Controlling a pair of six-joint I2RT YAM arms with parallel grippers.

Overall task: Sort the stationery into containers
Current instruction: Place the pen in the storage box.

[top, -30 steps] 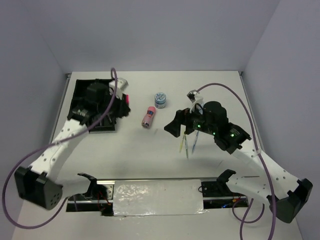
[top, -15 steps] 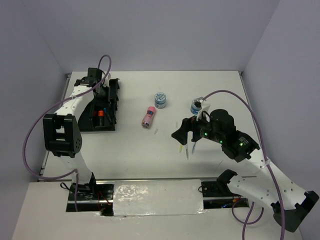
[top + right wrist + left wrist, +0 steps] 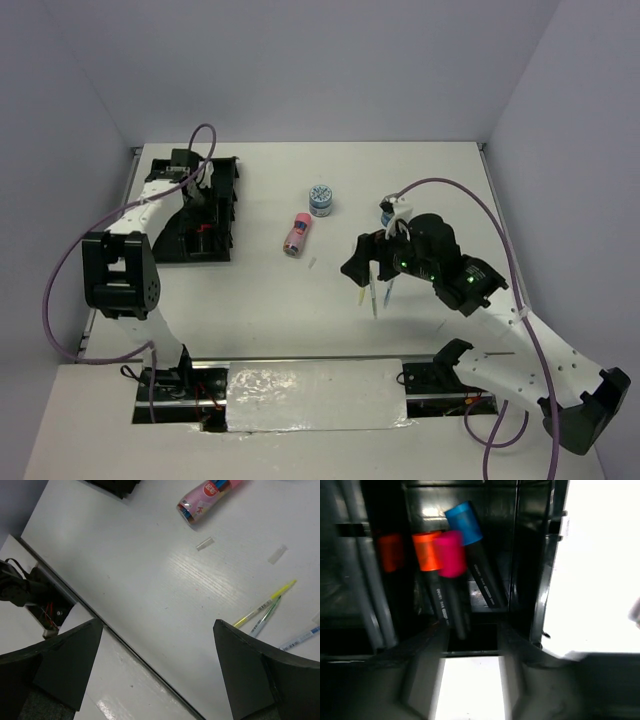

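1. Nearest the arm bases, a yellow-green pen (image 3: 265, 604), a thinner green pen touching it and a grey-blue pen (image 3: 300, 639) lay loose on the table (image 3: 250, 310), unsorted. The right gripper (image 3: 156, 625) hovered above and beside them with its fingers spread wide and nothing between them.
2. Just beyond the pens, two small pale scraps (image 3: 205, 543) lay on the bare table, well apart from any compartment.
3. Farther out, the pink tube (image 3: 297, 233) lay on its side near the table's middle, not yet put away.
4. Beyond it stood one blue-white tub (image 3: 320, 199). A second tub (image 3: 388, 214) was largely hidden behind the right arm. Both stood outside the tray.
5. At the far left, the black organiser tray (image 3: 210, 250) held the only sorted items. In the left wrist view, three markers lay together in one compartment, capped blue (image 3: 465, 522), orange (image 3: 426, 550) and pink (image 3: 451, 552). A further orange shape was the orange cap's reflection in the compartment's glossy side wall. The left gripper (image 3: 472, 630) hung over this compartment, fingers apart and empty. By this evidence the markers were done, while the pens, tube, tubs and scraps were left.
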